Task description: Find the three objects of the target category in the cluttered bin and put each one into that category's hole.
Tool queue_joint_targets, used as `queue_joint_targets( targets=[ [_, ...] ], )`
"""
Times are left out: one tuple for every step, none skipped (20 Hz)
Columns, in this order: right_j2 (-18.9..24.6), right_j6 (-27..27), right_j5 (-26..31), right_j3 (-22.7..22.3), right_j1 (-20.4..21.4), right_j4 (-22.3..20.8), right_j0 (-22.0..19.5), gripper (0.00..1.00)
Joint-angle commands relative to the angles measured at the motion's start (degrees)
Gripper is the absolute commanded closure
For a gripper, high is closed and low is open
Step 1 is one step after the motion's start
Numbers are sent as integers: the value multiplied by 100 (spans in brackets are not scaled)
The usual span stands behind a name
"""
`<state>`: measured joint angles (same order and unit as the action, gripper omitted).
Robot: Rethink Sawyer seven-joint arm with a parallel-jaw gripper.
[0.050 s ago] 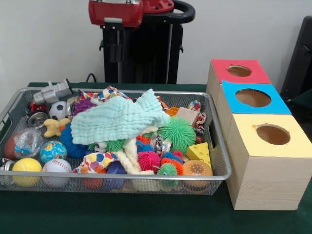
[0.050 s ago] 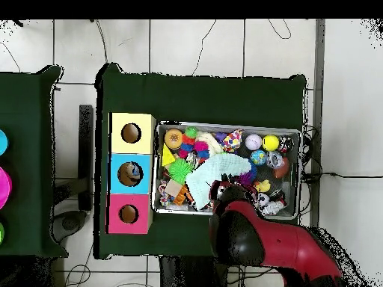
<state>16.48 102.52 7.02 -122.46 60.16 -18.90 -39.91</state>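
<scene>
A wire mesh bin is heaped with toys. A pale green cloth lies over the middle of the heap, with a green spiky ball to its right. Three wooden boxes stand beside the bin, each with a round hole: red top, blue top, yellow top. My gripper hangs under the red wrist, high over the back part of the bin and touching nothing. In the overhead view the arm covers the bin's lower edge and hides the gripper.
At the bin's left lie a yellow ball, a baseball, a globe ball and a soccer ball. A cheese wedge and a burger toy sit at the right front. Green cloth covers the table.
</scene>
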Motion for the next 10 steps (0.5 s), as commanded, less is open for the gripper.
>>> queue_joint_targets(
  targets=[
    [0,238,10,130,-256,-365,-298,0],
    [16,196,-17,149,-269,-413,-332,0],
    [9,169,-33,181,-288,-453,-350,0],
    [2,125,-80,226,-310,-532,-389,0],
    [4,106,-108,260,-328,-589,-411,0],
    [16,62,-146,321,-355,-657,-450,0],
    [40,46,-158,350,-374,-704,-488,0],
    [55,23,-235,396,-403,-806,-524,0],
    [64,28,-270,436,-428,-876,-550,0],
    [101,16,-317,482,-468,-952,-609,0]
  ],
)
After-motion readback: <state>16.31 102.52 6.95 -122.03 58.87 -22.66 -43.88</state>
